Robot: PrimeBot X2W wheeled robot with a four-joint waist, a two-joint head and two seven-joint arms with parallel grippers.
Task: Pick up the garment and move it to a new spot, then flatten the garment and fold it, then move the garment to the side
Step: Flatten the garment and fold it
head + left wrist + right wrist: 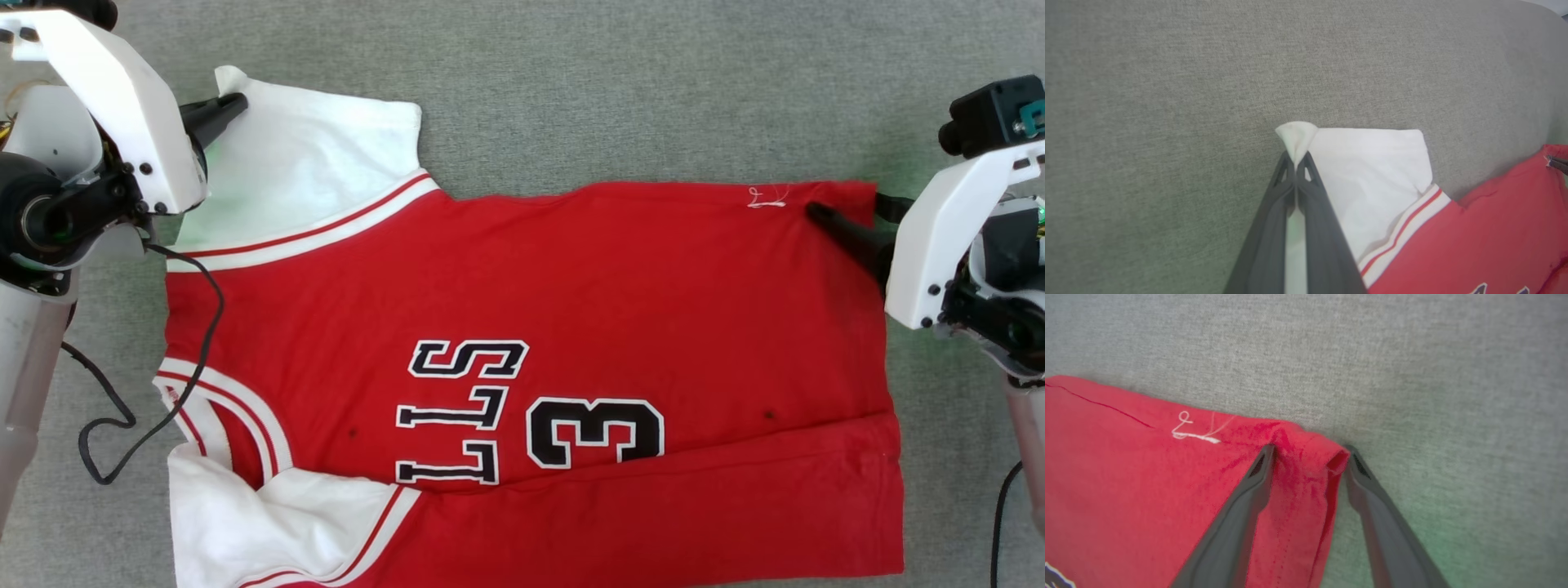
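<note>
The red jersey garment [571,278] lies spread on the grey fabric surface, white sleeves at the left, black "3" and letters near the middle, its lower edge folded over. My left gripper [233,106] is shut on the far corner of the upper white sleeve [1372,179]; in the left wrist view its fingertips [1306,165] pinch a small tuft of white cloth. My right gripper [849,206] stands open at the garment's far right corner. In the right wrist view the bunched red corner [1306,473] sits between the two spread fingers [1257,473].
A black cable [155,384] from the left arm loops over the garment's left edge and the grey surface [653,98]. Another cable [1000,523] hangs at the lower right. A loose white thread [767,198] sits near the right corner.
</note>
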